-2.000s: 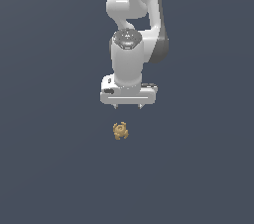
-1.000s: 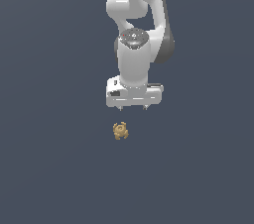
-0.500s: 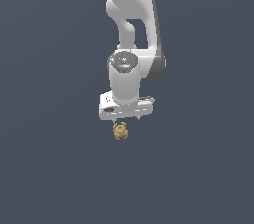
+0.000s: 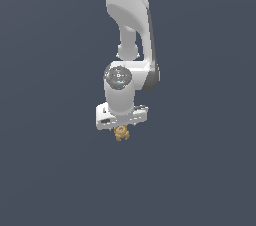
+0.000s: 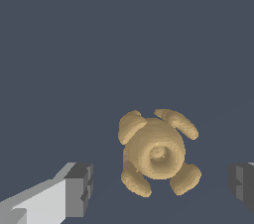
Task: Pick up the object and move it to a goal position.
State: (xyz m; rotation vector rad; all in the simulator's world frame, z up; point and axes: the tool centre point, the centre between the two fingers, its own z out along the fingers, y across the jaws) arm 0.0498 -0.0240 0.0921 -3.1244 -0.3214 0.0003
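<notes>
The arm point(image 4: 131, 25) reaches down from the top of the exterior view over a plain dark table point(image 4: 50, 170), its wrist vertical. The pincer point(image 4: 121, 126) hangs directly above the object, released: in the wrist view its two fingers point(image 5: 79, 191) stand well apart with the object between them and touching neither.

The object point(image 5: 158, 153) is a small tan-gold knobbly piece, a rounded body with a central dimple and four short nubs splayed outward. It lies on the table and, in the exterior view, shows just beneath the pincer's body point(image 4: 121, 133). It sits about midway between the fingers, so the opening is centred on it.

By its look, the object is judged light and stiff, with a smooth, lumpy surface likely to slip or roll under pressure. The best hold is probably across the rounded body, pads bearing between the nubs rather than on their tips.
</notes>
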